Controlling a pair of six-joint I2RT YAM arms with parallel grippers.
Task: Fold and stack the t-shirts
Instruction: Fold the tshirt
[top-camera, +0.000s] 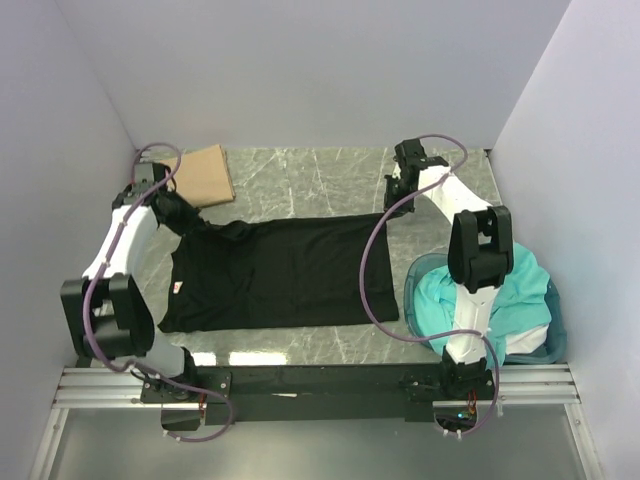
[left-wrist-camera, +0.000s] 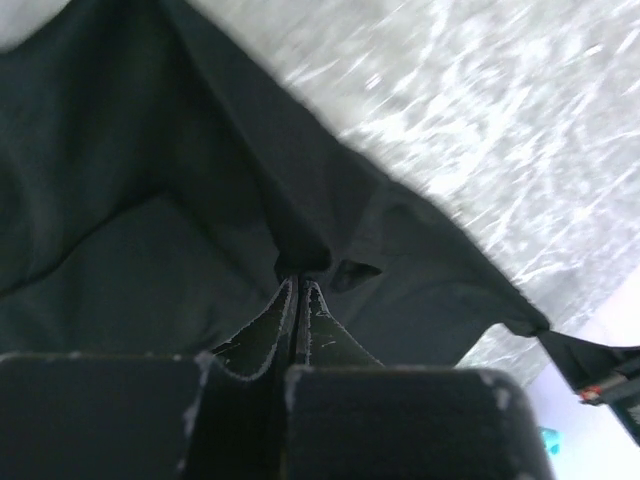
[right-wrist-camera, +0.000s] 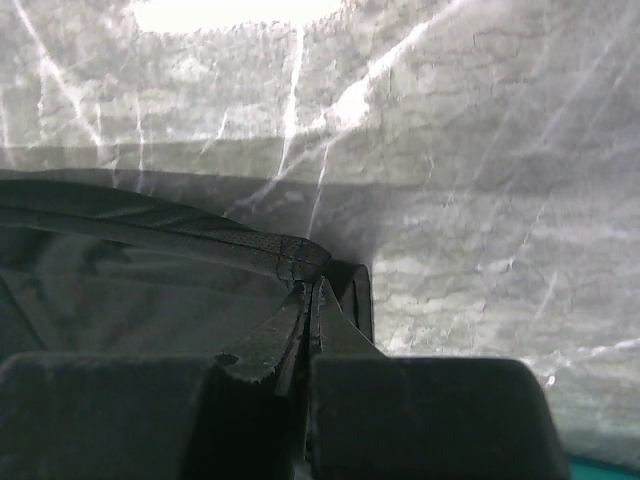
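Note:
A black t-shirt (top-camera: 275, 272) lies spread on the marble table. My left gripper (top-camera: 192, 222) is shut on its far left corner; in the left wrist view the tips (left-wrist-camera: 300, 283) pinch a fold of the black cloth (left-wrist-camera: 150, 180). My right gripper (top-camera: 398, 203) is shut on the shirt's far right corner; in the right wrist view the tips (right-wrist-camera: 310, 285) clamp the hemmed edge (right-wrist-camera: 180, 235). A folded tan-brown shirt (top-camera: 203, 175) lies at the far left. Teal t-shirts (top-camera: 520, 290) fill the tub at the right.
The round translucent blue tub (top-camera: 553, 340) stands at the near right beside my right arm. Grey walls close in on the left, back and right. The black rail (top-camera: 320, 380) runs along the near edge. Bare marble (top-camera: 320, 180) shows behind the shirt.

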